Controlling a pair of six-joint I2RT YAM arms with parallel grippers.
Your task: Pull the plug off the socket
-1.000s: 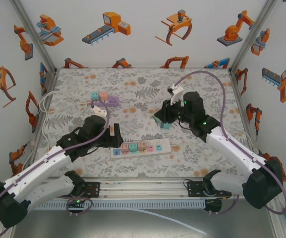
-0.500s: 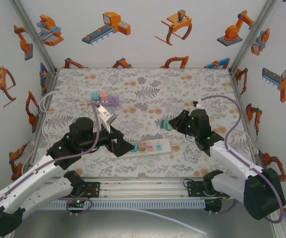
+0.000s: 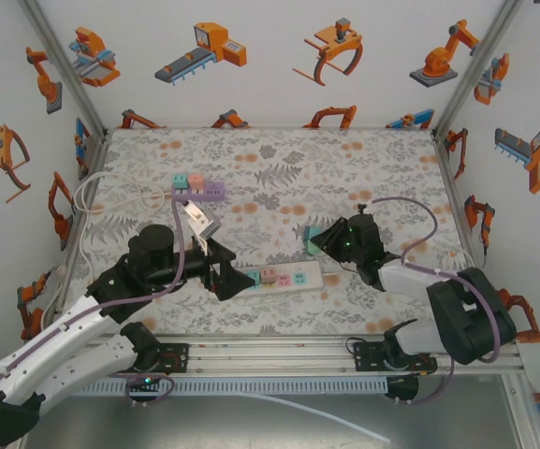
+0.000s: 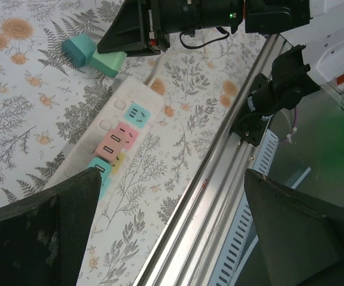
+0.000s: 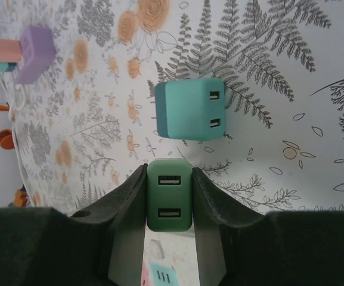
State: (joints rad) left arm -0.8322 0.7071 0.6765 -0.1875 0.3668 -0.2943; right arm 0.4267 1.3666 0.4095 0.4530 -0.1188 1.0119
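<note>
Right end effector (image 3: 318, 241) clamped on green plug (image 5: 169, 199) — wrist lower than before | left end effector (image 4: 172, 220) wide over power strip (image 4: 121, 140)

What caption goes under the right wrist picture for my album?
Right gripper pinching a green plug, a teal plug lying just beyond on the flowery table.
</note>
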